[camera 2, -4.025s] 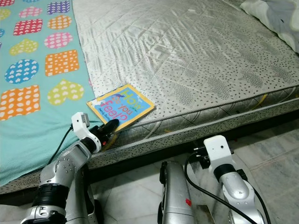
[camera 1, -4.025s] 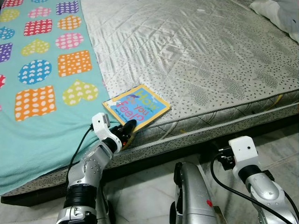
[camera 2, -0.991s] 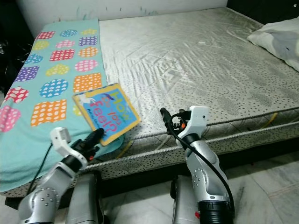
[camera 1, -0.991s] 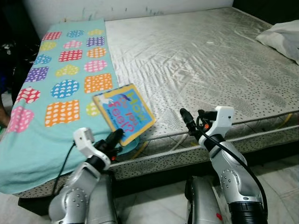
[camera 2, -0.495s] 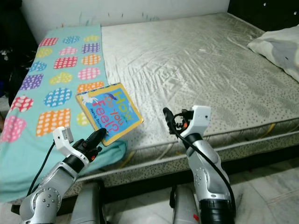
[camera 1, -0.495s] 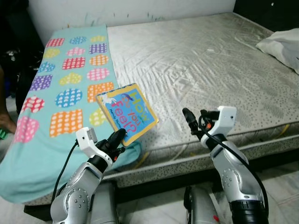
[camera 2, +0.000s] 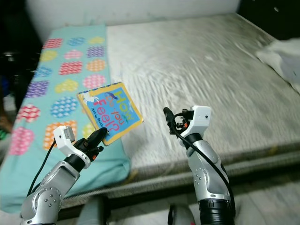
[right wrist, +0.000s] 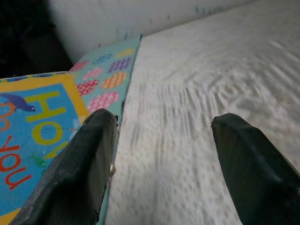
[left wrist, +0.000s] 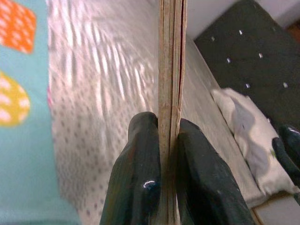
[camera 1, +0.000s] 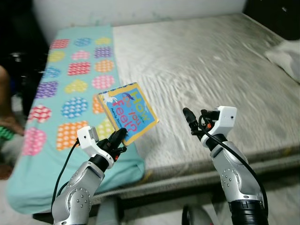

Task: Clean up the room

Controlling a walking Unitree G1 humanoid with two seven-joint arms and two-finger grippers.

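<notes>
head eyes: down over bed (camera 1: 211, 70) | wrists: close, share book (left wrist: 171, 70)

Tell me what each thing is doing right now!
Book: closed, tilted, lifted above the bed.
Left gripper: shut on the book's edge.
Right gripper: open, empty, raised over the mattress.
Blanket: spread flat, its corner hanging over the bed edge.

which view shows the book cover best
The left eye view: the book, pinched at its lower corner by the left hand, faces the camera with the whole blue cover. The left wrist view gives just its edge between the fingers; the right wrist view catches a cropped part.
</notes>
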